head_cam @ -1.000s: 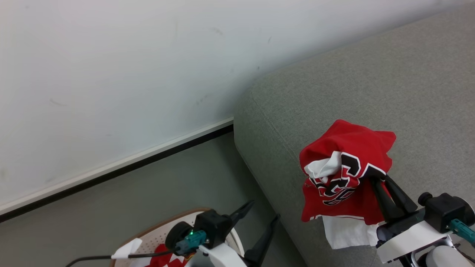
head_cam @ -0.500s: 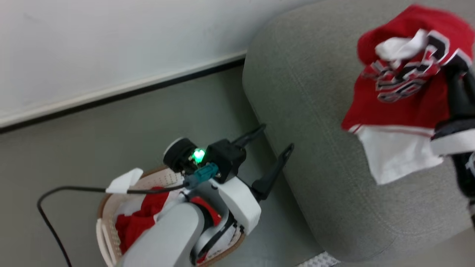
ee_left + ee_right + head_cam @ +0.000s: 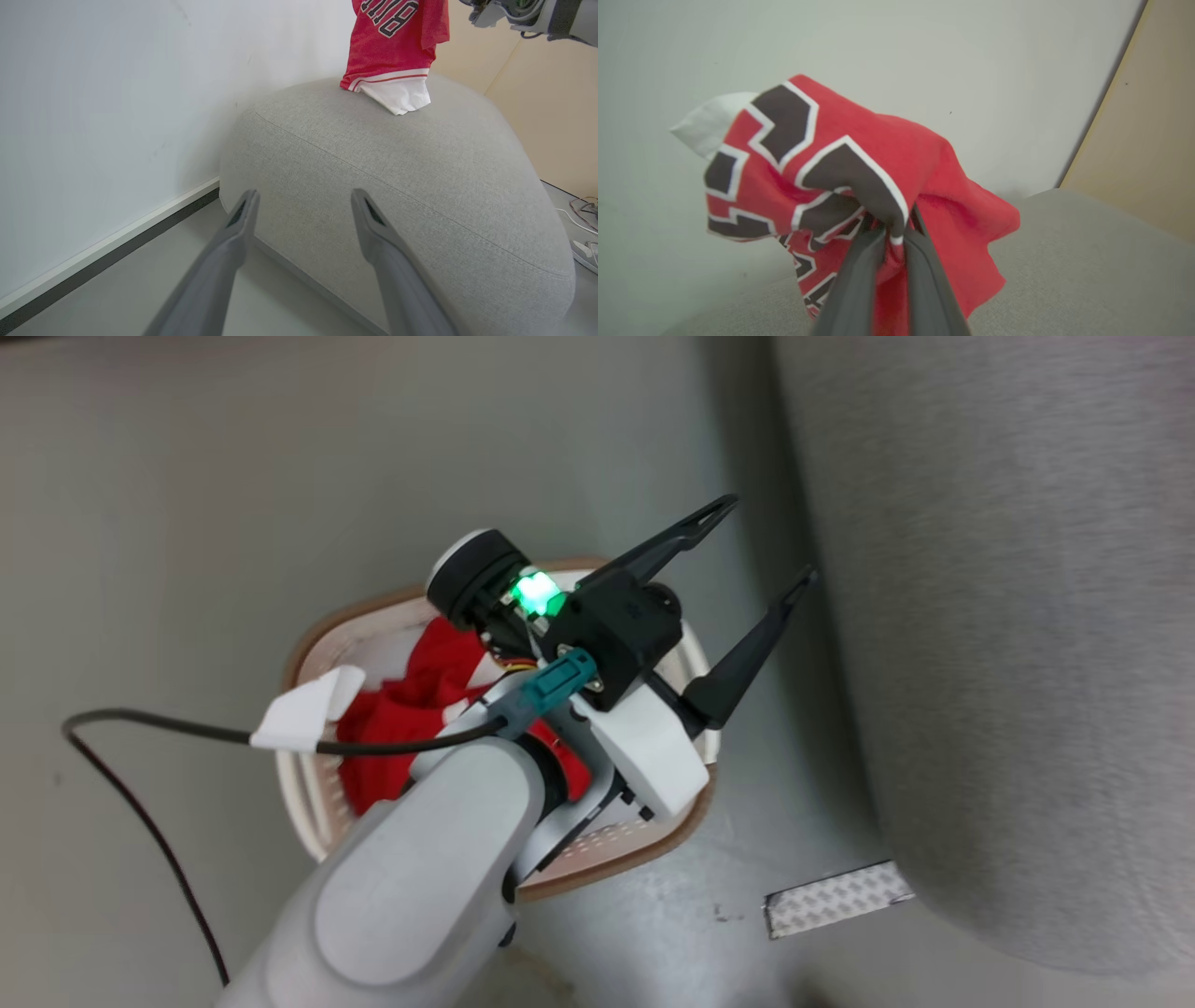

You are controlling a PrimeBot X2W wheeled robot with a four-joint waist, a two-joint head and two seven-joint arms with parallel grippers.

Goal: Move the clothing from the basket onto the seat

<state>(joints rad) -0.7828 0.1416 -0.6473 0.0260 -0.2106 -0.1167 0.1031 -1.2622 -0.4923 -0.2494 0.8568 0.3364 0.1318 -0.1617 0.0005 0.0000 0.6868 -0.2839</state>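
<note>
The head camera is staring almost straight down from high up, taking in the floor (image 3: 187,476), the basket (image 3: 313,798) under the left arm and the sofa (image 3: 1008,616) edge on its right. The left wrist camera is sitting low, looking along the spread left pincer (image 3: 304,193) at the sofa's rounded end and the wall (image 3: 93,93), catching the jersey (image 3: 392,42) far off at its top. The right wrist camera is pressing in close on that same jersey at the right pincer (image 3: 895,228), so the sofa is showing in all three views.
</note>
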